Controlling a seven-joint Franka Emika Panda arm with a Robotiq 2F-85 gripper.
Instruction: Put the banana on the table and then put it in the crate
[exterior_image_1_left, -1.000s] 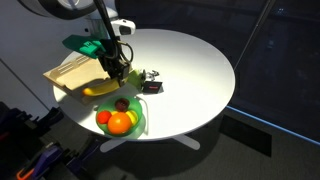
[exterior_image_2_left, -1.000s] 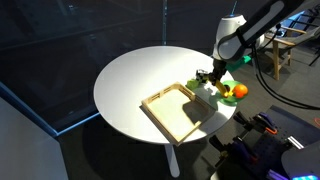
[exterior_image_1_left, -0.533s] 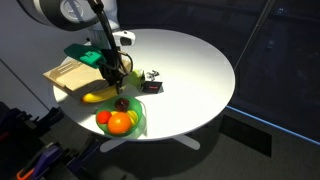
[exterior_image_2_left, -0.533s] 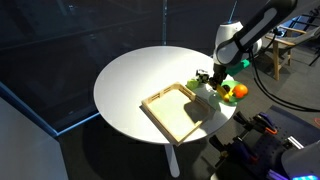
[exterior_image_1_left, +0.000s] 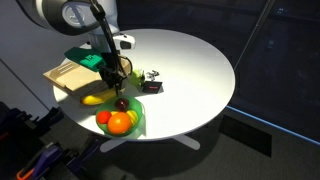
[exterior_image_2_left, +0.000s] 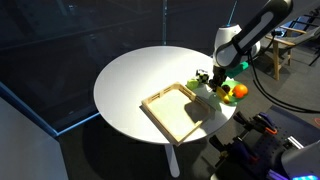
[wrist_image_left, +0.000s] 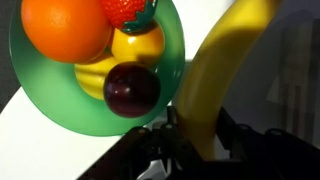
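Observation:
My gripper (wrist_image_left: 198, 138) is shut on the curved yellow banana (wrist_image_left: 222, 60); a dark finger presses each side of its lower end. In an exterior view the banana (exterior_image_1_left: 96, 98) hangs low over the white table (exterior_image_1_left: 195, 55), between the light-wood crate (exterior_image_1_left: 68, 72) and the green plate. From there the gripper (exterior_image_1_left: 118, 90) comes down beside the crate's near corner. The crate (exterior_image_2_left: 178, 110) shows nothing inside it, and the gripper (exterior_image_2_left: 213, 84) stands just past its far end. Whether the banana touches the tabletop I cannot tell.
A round green plate (wrist_image_left: 80, 110) holds an orange (wrist_image_left: 68, 25), a dark plum (wrist_image_left: 132, 90) and a yellow fruit (wrist_image_left: 140, 45); it sits close beside the banana near the table edge (exterior_image_1_left: 120, 138). A small dark object (exterior_image_1_left: 150, 83) lies behind the plate.
The gripper has carried the banana a little down and away from the crate, toward the table's front edge beside the plate. Its grip has stayed shut.

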